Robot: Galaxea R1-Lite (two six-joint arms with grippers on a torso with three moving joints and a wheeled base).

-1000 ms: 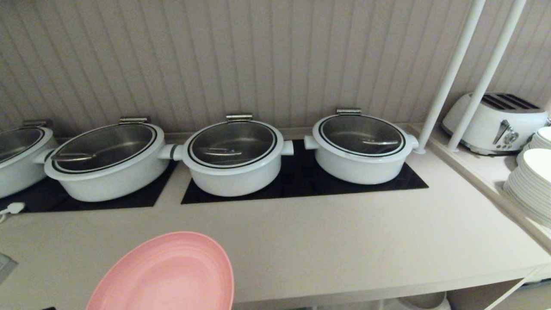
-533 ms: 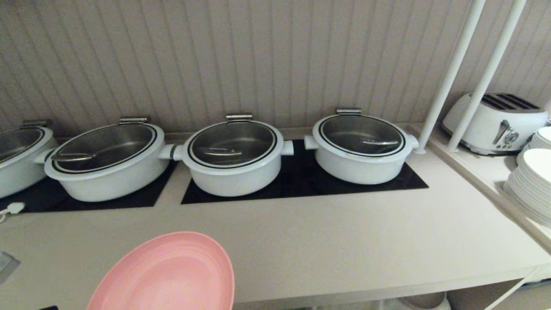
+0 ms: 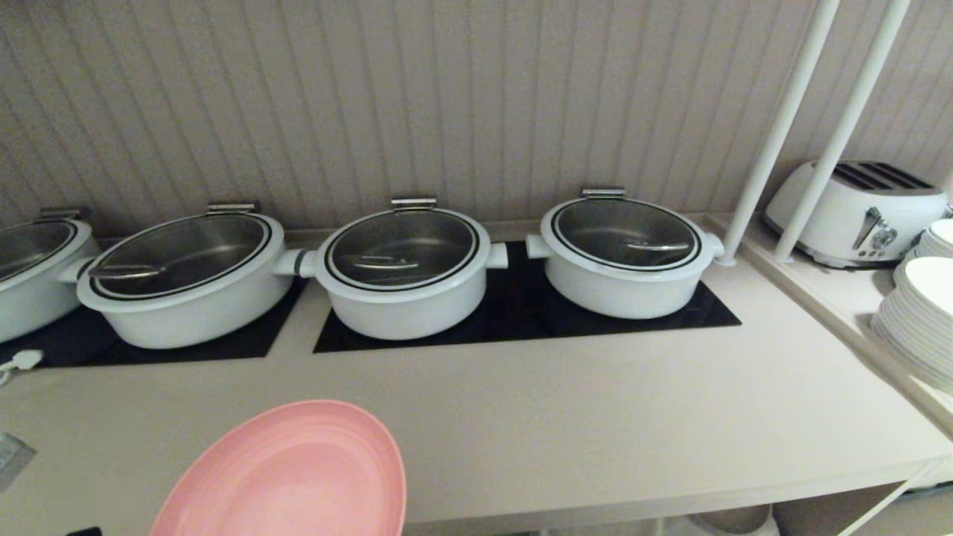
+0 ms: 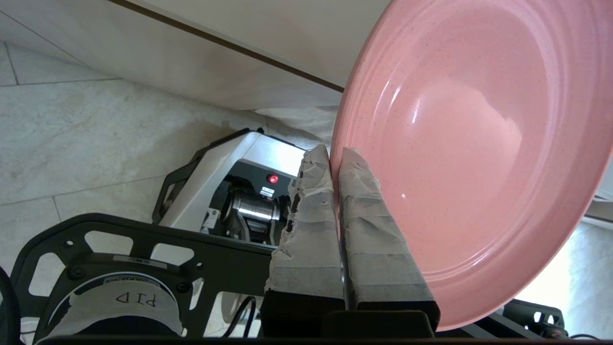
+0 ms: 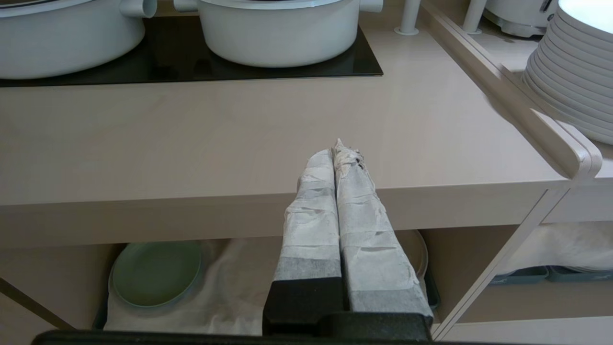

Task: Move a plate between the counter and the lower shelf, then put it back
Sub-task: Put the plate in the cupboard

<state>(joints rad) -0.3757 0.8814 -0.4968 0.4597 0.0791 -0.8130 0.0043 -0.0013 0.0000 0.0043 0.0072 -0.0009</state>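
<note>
The pink plate [image 3: 298, 476] hangs tilted at the front left, over the front edge of the counter [image 3: 595, 432]. My left gripper [image 4: 335, 153] is shut on the rim of the plate [image 4: 459, 143], one taped finger on each face; the gripper itself is out of the head view. My right gripper [image 5: 337, 148] is shut and empty, held just in front of the counter's [image 5: 191, 143] thick front edge. Below that edge the lower shelf [image 5: 230, 287] shows its white cloth lining.
Several lidded white pots [image 3: 406, 272] stand on black hob panels [image 3: 521, 320] at the back. Two white posts [image 3: 774, 134], a toaster [image 3: 856, 212] and stacked white plates [image 3: 916, 320] are on the right. A green plate [image 5: 155, 273] and a grey-brown plate [image 5: 417, 249] lie on the shelf.
</note>
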